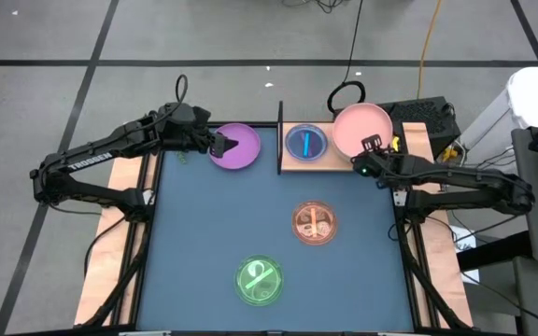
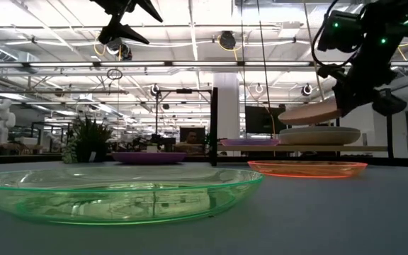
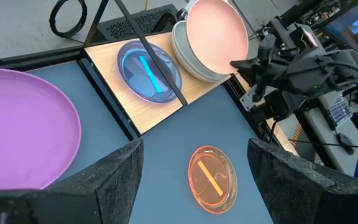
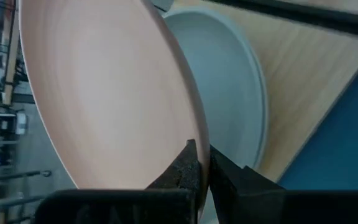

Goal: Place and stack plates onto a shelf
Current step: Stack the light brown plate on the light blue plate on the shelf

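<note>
My right gripper is shut on the pink plate, holding it above the pale plate that lies on the right end of the light-wood shelf. A dark blue plate lies on the shelf beside the black upright. My left gripper is open and raised high over the left edge of the purple plate, which lies flat on the table left of the upright. The orange plate and the green plate lie on the blue table. My right gripper pinches the pink plate's rim on its near right side, one finger on the upper face and one on the underside. The fingers come slanting from the table's near right. The plate is lifted clear and tilted just above the pale plate.
A black cable loop and a dark box lie behind the shelf. Wooden side rails run along the table's left and right edges. Open blue surface lies between the purple and green plates.
</note>
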